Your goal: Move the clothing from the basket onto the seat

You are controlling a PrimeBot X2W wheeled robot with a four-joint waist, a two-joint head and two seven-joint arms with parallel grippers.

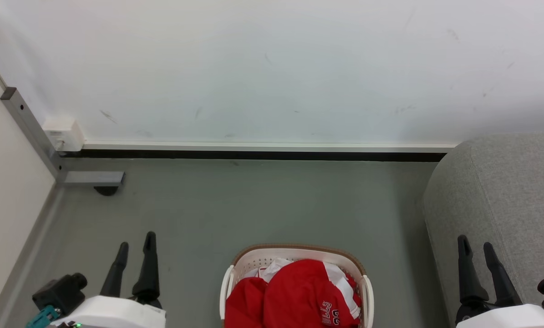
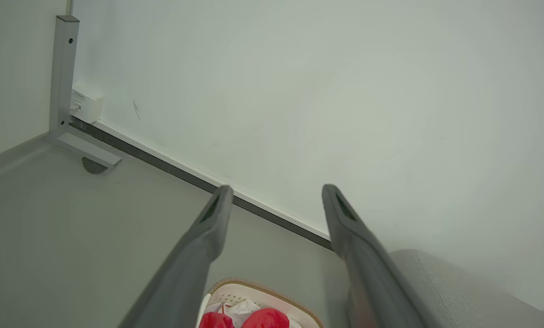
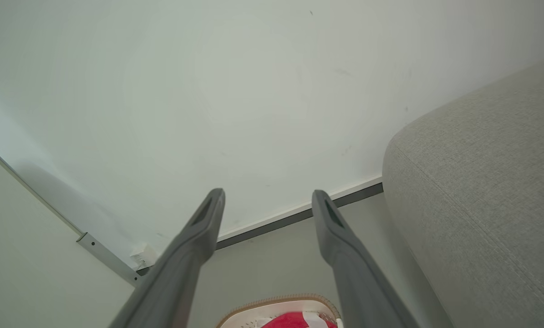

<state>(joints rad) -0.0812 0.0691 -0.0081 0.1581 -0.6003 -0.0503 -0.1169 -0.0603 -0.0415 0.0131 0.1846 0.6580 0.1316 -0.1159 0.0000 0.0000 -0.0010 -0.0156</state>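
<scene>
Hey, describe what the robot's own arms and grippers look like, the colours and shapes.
The left gripper and right gripper each have two long, dark, tapering fingers with a slot-like recess near each tip. Both sit on smooth white wrist shells. Beside the left one are a black camera block, a teal connector and a tiny green light.

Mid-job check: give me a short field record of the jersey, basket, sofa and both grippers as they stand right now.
clothing: red jersey with white panels, bunched inside the basket
basket: white with a brown rim, standing on the grey floor, between the two grippers in the head view
seat: grey sofa on the robot's right of the basket, bare where visible
left gripper: open, empty, above the floor left of the basket
right gripper: open, empty, in front of the sofa
stage: jersey not yet grasped
</scene>
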